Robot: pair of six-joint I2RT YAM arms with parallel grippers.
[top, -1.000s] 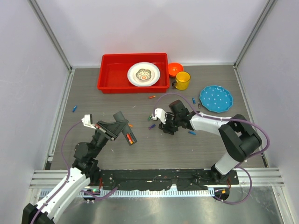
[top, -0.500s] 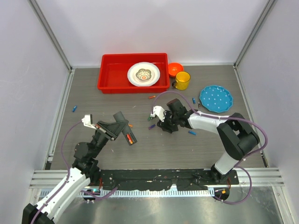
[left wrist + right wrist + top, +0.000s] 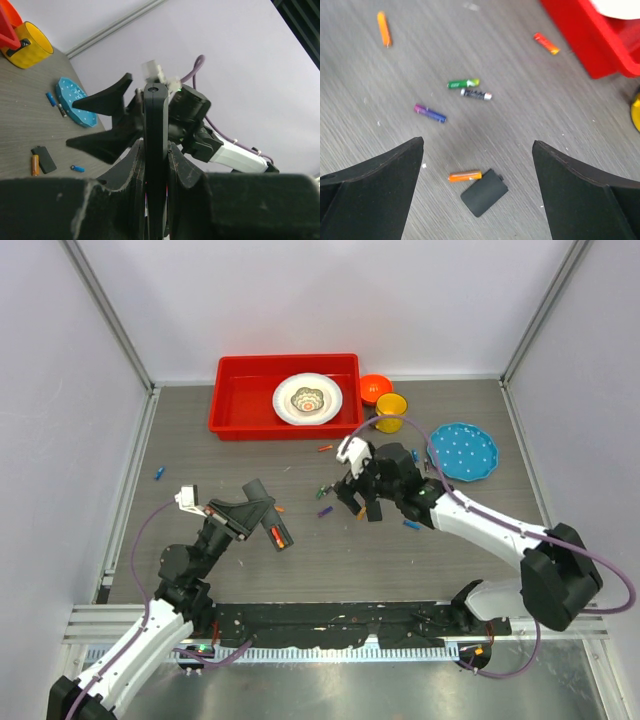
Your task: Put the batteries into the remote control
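- The right gripper (image 3: 477, 143) hangs with its jaws spread wide, nothing between them.
- The left gripper (image 3: 250, 508) is clamped on the slim black plastic remote control (image 3: 156, 125), held up in the air, edge-on to its wrist camera.
- The small flat black plastic cover (image 3: 484, 192) lies right beside the thin orange battery (image 3: 465, 176), so a sloppy pinch could nab both or flick it away.
- The wrist camera can't see the remote's open side. From above a tiny red battery (image 3: 280, 536) seems seated in it, but it's too small to judge.
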